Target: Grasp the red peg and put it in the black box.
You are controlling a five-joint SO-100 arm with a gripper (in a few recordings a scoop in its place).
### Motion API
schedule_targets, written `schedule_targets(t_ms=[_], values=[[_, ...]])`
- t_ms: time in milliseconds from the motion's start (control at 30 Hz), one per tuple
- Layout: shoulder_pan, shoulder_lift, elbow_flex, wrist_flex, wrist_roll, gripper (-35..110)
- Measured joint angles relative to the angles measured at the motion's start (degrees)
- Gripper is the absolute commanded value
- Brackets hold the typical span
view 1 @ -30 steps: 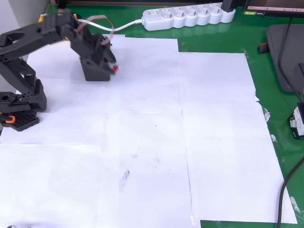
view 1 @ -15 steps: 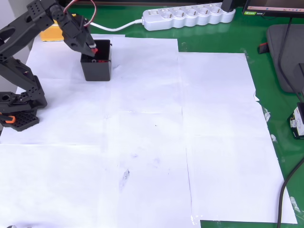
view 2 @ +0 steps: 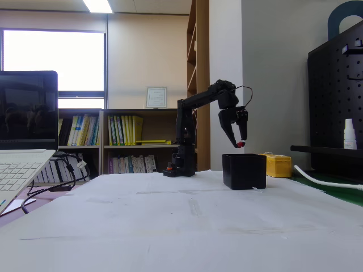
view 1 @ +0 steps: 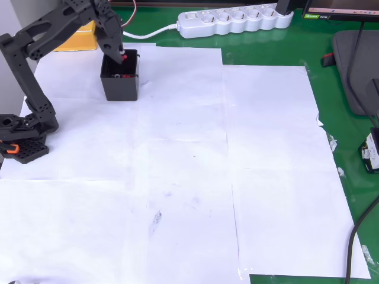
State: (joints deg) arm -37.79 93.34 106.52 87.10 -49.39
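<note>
The black box stands at the back left of the white paper, and in the fixed view it sits right of the arm's base. My gripper hangs just above the box's open top, its tips a short way over the rim. It is shut on the red peg, a small red spot at the fingertips. A faint reddish bit lies inside the box; what it is I cannot tell.
A yellow box sits behind the black box. A white power strip lies along the far edge. The arm's base is at the left. A laptop stands at the left of the fixed view. White paper covers the green mat.
The gripper has swung with the red peg from the box's front right corner back over its opening, and the arm has straightened upward.
</note>
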Motion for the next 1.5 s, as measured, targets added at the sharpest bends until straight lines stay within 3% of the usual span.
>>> schedule_targets(t_ms=[167,300,533,800,867,900,1300,1500], values=[[-0.7,1.5,0.9,1.5,-0.3,7],[-0.4,1.5,0.9,1.6,0.1,39],[-0.5,1.5,0.9,2.6,-1.8,43],[-0.1,1.5,0.9,1.1,-3.2,39],[0.6,1.4,0.5,-0.2,-4.9,23],[1.1,0.9,-0.2,-0.8,-6.2,1],[15.4,-18.0,-24.2,-18.7,-14.5,0],[25.1,-38.8,-53.6,-40.9,-22.5,0]])
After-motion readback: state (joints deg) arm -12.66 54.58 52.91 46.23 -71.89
